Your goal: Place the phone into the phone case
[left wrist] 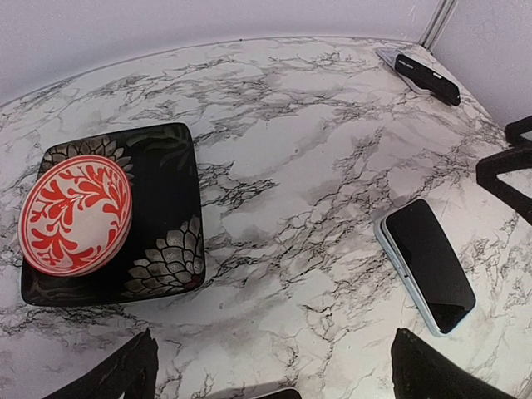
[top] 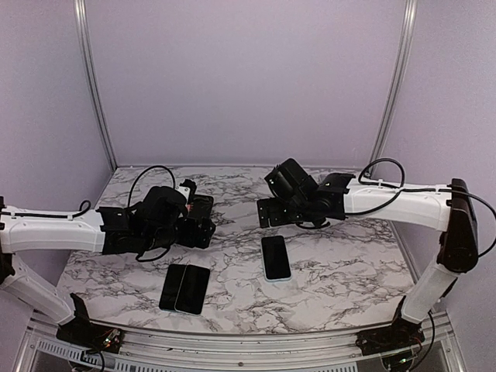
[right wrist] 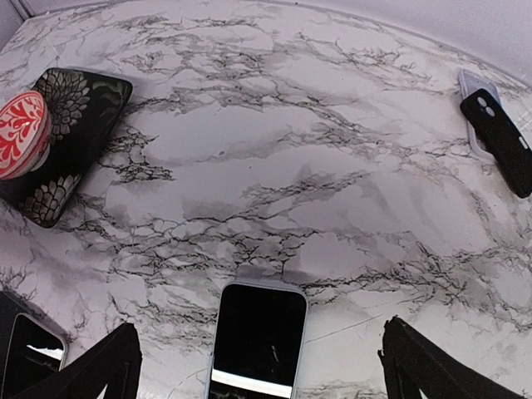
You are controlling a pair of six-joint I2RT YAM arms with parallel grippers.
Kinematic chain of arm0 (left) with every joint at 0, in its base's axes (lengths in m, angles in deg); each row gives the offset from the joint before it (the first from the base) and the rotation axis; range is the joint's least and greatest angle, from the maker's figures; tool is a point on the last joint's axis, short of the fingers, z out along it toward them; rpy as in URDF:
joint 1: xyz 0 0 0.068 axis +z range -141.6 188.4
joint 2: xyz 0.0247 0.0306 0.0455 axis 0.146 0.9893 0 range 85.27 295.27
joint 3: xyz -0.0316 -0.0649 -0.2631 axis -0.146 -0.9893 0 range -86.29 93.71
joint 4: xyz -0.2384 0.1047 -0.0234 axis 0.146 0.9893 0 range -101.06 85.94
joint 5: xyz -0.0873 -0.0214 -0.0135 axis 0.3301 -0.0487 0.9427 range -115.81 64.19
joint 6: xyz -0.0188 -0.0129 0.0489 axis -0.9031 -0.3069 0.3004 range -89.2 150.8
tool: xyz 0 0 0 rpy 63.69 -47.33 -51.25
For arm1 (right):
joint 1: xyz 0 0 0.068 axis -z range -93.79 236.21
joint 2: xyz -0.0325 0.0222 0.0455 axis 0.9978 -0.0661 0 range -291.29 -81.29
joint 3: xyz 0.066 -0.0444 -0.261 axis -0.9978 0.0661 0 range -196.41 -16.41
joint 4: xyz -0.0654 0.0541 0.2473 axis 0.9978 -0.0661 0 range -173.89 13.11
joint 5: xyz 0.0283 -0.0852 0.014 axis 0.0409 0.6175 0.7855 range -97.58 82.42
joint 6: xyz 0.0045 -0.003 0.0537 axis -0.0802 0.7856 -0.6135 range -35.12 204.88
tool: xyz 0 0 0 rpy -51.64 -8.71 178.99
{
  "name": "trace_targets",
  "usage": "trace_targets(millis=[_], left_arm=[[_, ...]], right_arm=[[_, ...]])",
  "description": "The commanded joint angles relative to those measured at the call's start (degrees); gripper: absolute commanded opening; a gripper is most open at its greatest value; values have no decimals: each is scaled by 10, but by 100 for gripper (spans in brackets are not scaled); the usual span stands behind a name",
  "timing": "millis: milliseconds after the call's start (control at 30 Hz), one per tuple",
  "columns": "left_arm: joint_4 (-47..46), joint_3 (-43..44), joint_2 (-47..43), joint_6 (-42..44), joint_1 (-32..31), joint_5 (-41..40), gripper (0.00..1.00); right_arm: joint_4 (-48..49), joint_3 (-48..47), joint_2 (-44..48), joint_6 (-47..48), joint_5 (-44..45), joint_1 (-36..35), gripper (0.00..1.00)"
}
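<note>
The phone [top: 277, 257], lying screen-up on the bench [top: 349, 263] well right of the plate [left wrist: 170, 249], is best taken by its long edges with the right hand [right wrist: 259, 326], which, like the left hand [left wrist: 274, 337], is spread apart and empty.

one phone [top: 276, 257] in a pale rim. two dark slabs [top: 192, 289] side by side; phone or case, cannot tell. one black case [right wrist: 501, 143] and one pale case [right wrist: 476, 81], overlapping. one plate [left wrist: 170, 166]. one bowl [left wrist: 75, 214].
</note>
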Motion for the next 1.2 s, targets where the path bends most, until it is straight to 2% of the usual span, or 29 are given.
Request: trace_targets(millis=[0,167,300,400,567,800,1033,1167], left_arm=[[-33,-29,-36,9,-1,-8,99],[-58,-50,-53,2,-1,-93,99],[-55,-56,-68,-43,-1,-105,99],[-55,-58,-76,-47,-1,-93,99],[-54,-34,-33,12,-1,-78,99],[-143,-15,12,78,0,63,99],[-138,17,48,93,2,76,99],[-116,37,65,111,7,71,99]], right_arm=[[-57,2,-17,-32,-63,5,99],[-78,13,-41,-56,-87,5,99],[-49,18,-65,-31,-126,3,99],[-47,18,-83,-39,-129,4,99],[-77,17,-120,-62,-163,2,99],[-87,41,-136,-71,-172,-1,99],[-81,32,-173,-57,-211,4,99],[-109,12,-187,-47,-217,4,94]])
